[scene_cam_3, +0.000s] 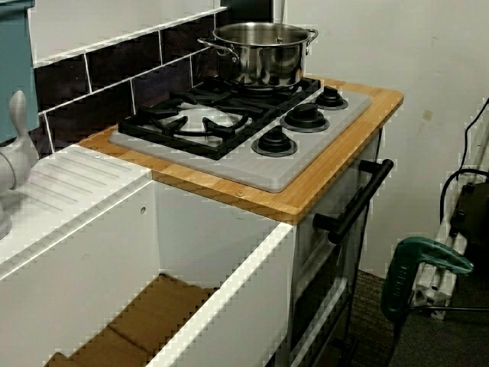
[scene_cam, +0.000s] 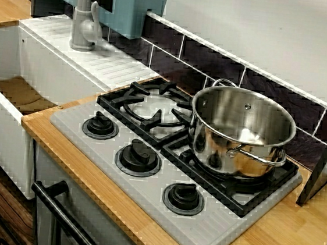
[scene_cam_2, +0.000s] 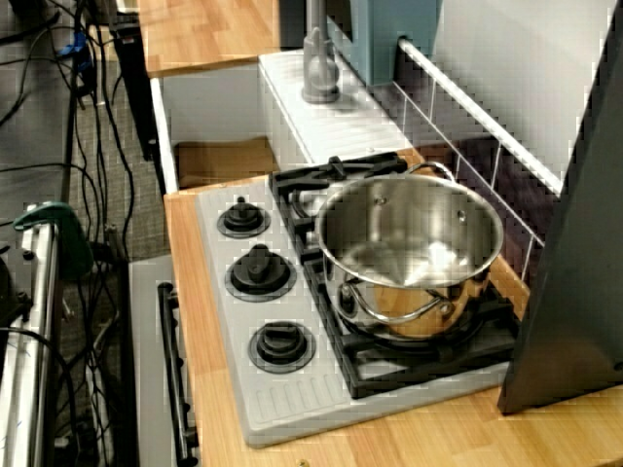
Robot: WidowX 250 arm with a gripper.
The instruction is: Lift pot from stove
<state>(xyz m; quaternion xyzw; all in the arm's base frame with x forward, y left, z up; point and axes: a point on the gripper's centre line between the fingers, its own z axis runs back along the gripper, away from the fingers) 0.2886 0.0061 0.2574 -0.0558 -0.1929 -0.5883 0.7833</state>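
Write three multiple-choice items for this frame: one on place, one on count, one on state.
1. Where does the stainless-steel pot stand?
A. In the sink
B. On the stove burner grate farther from the sink
C. On the wood in front of the knobs

2. How many black knobs does the stove have?
A. Two
B. Three
C. Four

3. What state is the steel pot in?
A. Covered by a lid
B. Tipped on its side
C. Upright, uncovered

Key:
1 B, it sits on the grate at the end away from the sink.
2 B, three knobs line the front edge.
3 C, its open inside shows from above.
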